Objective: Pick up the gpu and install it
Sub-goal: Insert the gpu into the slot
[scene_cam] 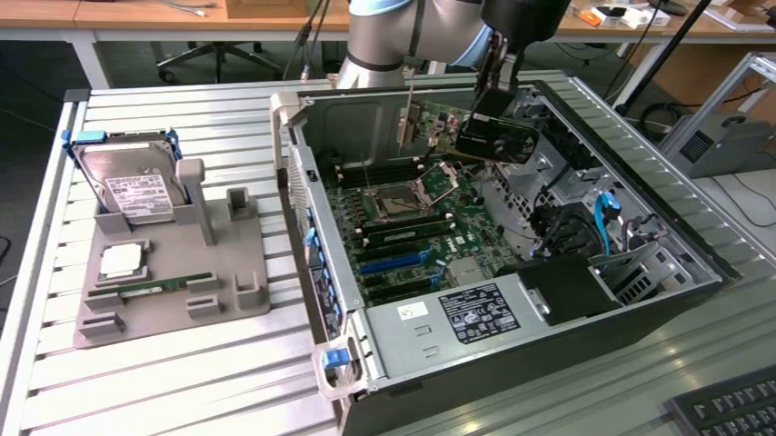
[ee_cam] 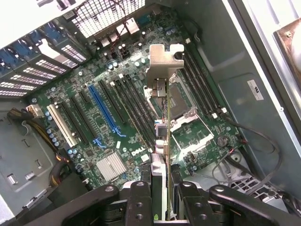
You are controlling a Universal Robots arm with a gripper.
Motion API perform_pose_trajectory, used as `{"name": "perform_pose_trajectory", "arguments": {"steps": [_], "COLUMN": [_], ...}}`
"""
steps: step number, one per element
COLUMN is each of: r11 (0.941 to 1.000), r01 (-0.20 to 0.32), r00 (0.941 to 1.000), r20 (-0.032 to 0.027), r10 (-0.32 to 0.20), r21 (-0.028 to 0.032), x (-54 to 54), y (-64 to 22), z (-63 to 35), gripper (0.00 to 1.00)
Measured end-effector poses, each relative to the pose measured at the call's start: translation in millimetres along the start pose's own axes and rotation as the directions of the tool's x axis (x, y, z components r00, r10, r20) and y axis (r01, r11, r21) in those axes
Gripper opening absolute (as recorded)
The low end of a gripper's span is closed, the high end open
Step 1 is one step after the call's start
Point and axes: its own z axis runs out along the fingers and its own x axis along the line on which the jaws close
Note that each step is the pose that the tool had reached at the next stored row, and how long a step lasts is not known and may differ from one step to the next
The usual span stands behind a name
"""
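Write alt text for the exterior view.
The gripper, jaws closed on the gpu, holds the card above the motherboard of an open computer case. On the exterior view's left, a grey holder carries a hard drive.

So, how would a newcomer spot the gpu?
Find the open computer case on the slatted table. Over its motherboard the robot's fingers hold the gpu, a green card with black cooler and silver bracket. The hard drive and memory stick sit outside, in the grey holder.
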Motion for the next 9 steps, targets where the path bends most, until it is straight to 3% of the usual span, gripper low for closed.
{"name": "perform_pose_trajectory", "arguments": {"steps": [9], "r11": [0.9999], "r01": [0.015], "r00": [0.9999], "r20": [-0.0002], "r10": [-0.015], "r21": [-0.0004], "x": [0.0], "y": [0.0], "z": [0.0], "gripper": [0.26]}}
